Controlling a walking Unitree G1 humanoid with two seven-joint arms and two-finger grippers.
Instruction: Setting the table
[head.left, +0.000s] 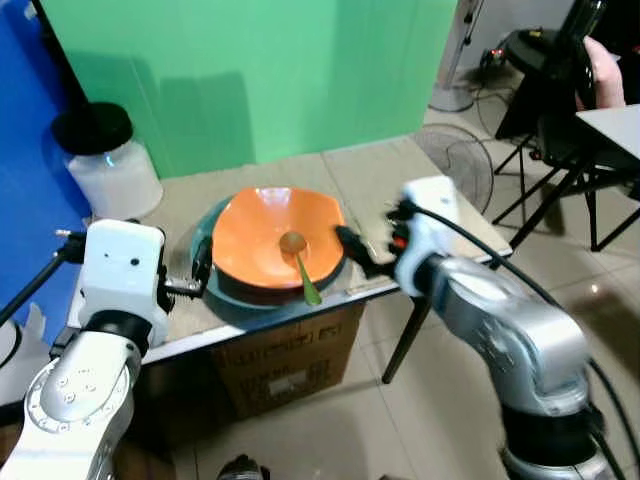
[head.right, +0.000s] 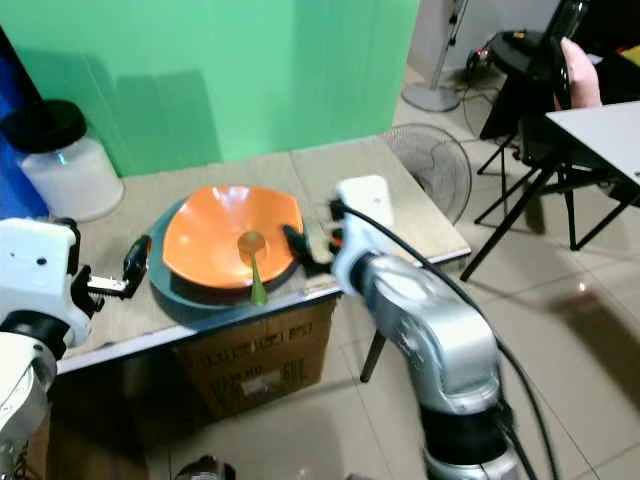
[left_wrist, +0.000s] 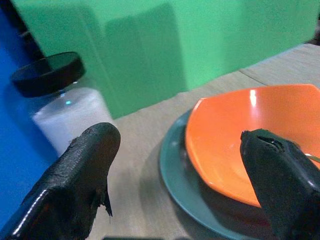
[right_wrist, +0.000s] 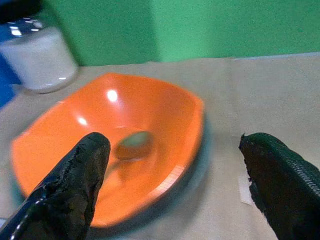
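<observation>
An orange bowl (head.left: 270, 235) sits on a teal plate (head.left: 232, 305) at the front edge of a beige table (head.left: 380, 175). A green spoon (head.left: 300, 270) lies in the bowl, its handle over the near rim. My left gripper (head.left: 200, 272) is open just left of the plate's rim. In the left wrist view the gripper (left_wrist: 175, 165) frames only the left part of the plate (left_wrist: 175, 175) and bowl (left_wrist: 240, 135). My right gripper (head.left: 358, 250) is open at the bowl's right edge. In the right wrist view only the bowl's right part lies between its fingers (right_wrist: 65, 190), nothing gripped.
A jar (head.left: 105, 160) of white contents with a black lid stands at the table's back left, before a green backdrop. A cardboard box (head.left: 290, 355) sits under the table. A floor fan (head.left: 460, 160), a folding table (head.left: 610, 125) and a person's hand (head.left: 605, 75) are to the right.
</observation>
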